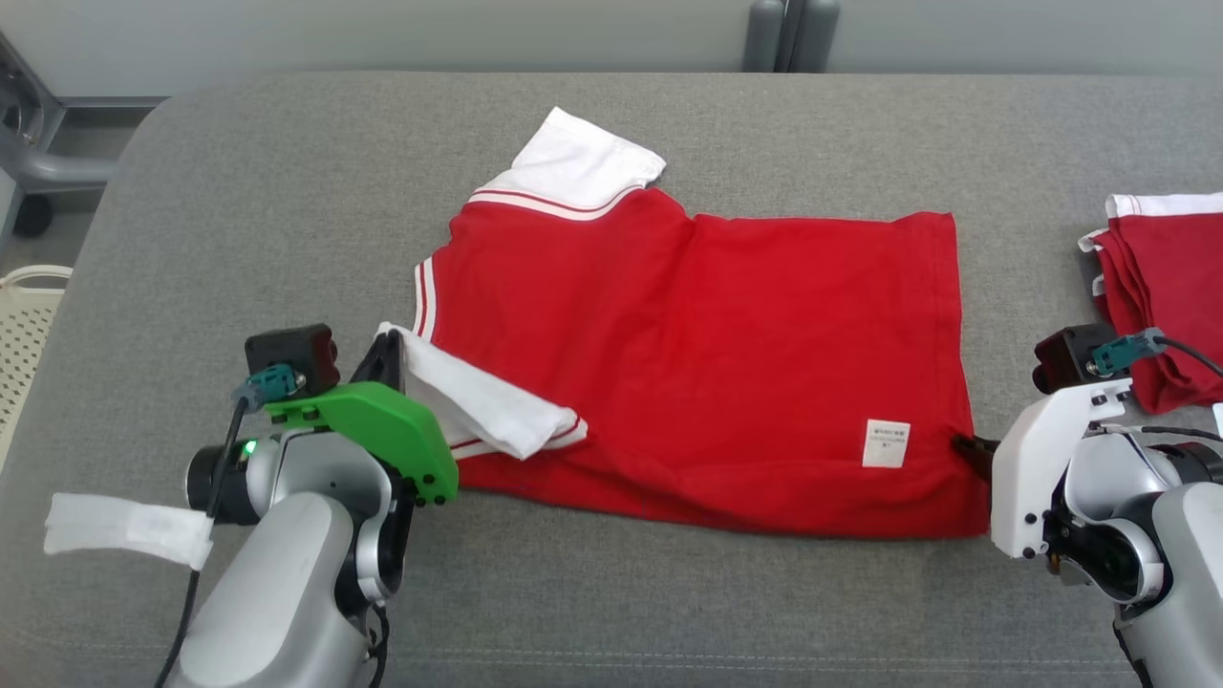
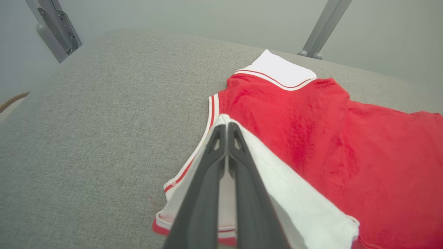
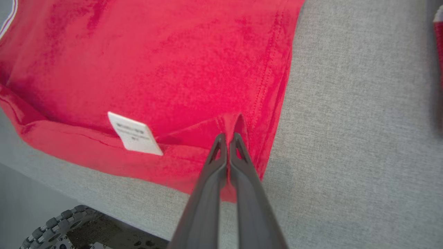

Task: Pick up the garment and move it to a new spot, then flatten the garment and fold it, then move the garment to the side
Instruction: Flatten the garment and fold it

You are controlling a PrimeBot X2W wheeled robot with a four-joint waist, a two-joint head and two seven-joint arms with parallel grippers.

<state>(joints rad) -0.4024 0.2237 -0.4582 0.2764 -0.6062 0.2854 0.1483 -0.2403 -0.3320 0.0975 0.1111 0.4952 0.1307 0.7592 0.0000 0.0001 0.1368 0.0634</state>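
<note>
Black fingers of the left gripper [image 2: 226, 129] are squeezing tight on the white near sleeve [image 2: 277, 193], jaws pressed together with the cloth caught between them. The right gripper [image 3: 227, 138] is doing the same thing, pinching shut on the hem corner [image 3: 238, 121] so a little red ridge is puckering up at the tips. So both are holding the garment [image 1: 688, 363] along the edge nearest the robot, left one at the 9 o'clock end and right one at the 3 o'clock end in the head view. It's lying mostly flat on the grey cushion [image 1: 287, 191] with its long axis running 9 to 3, shoulders at 9 and hem at 3. I'm guessing the fold is coming next, carrying that 6 o'clock edge up toward 12, and both arms would need to be travelling together or the body is going to skew. Looking outward, the white label [image 1: 886, 443] is sitting at 9 o'clock of the right gripper and the far sleeve [image 1: 578, 162] is sticking out at 12. A red pile [image 1: 1161, 287] of other clothes is lying at 2 o'clock of the right gripper, apart from the garment but near that wrist, so a wide swing might be clipping it. A pale basket [image 1: 24, 325] is peeking in at far 9, off the cushion.
</note>
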